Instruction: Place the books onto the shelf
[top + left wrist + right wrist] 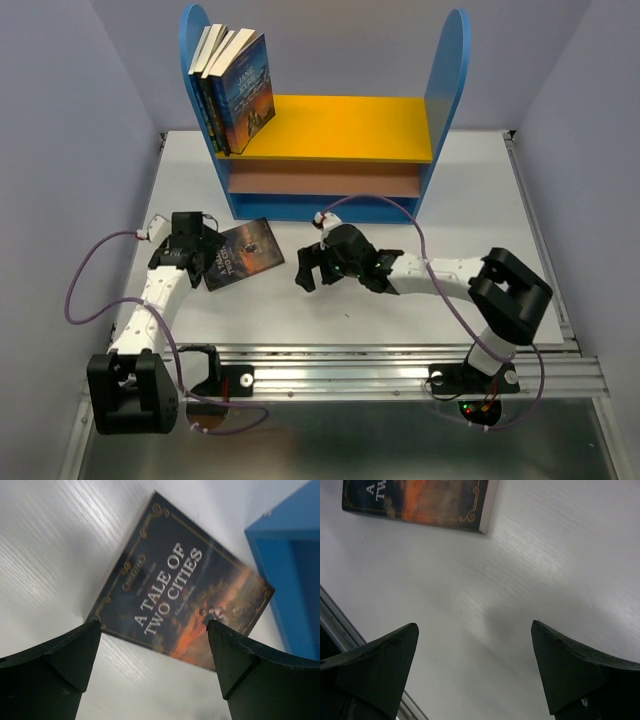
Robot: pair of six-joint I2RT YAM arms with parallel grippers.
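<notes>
**One paperback lying on the table, both grippers spread wide**

You are looking at a small bookshelf with tall round-topped blue side panels, a yellow upper board and a brown lower board (pixel 340 125), which is standing at the 12 o'clock end of the white table (pixel 480 200). A cluster of thin paperbacks (pixel 235 90) is sitting on the yellow board at its 9 o'clock end, leaning against the left panel with a dark blue and orange cover facing outward.

The dark paperback titled A Tale of Two Cities (pixel 243 252) is lying flat and face up on the table, at about 7 o'clock from the shelf's base and just apart from it.

Your left gripper (pixel 200 250) is hovering at the book's 9 o'clock edge. In the left wrist view its black fingers (pixel 65 655) are standing fully spread, framing the cover and gripping nothing.

Your right gripper (pixel 313 268) is hanging at 3 o'clock from the book, apart from it. Its fingers (pixel 570 670) are also spread wide over bare table, with only a corner of the book showing at 11 o'clock in the right wrist view.
</notes>
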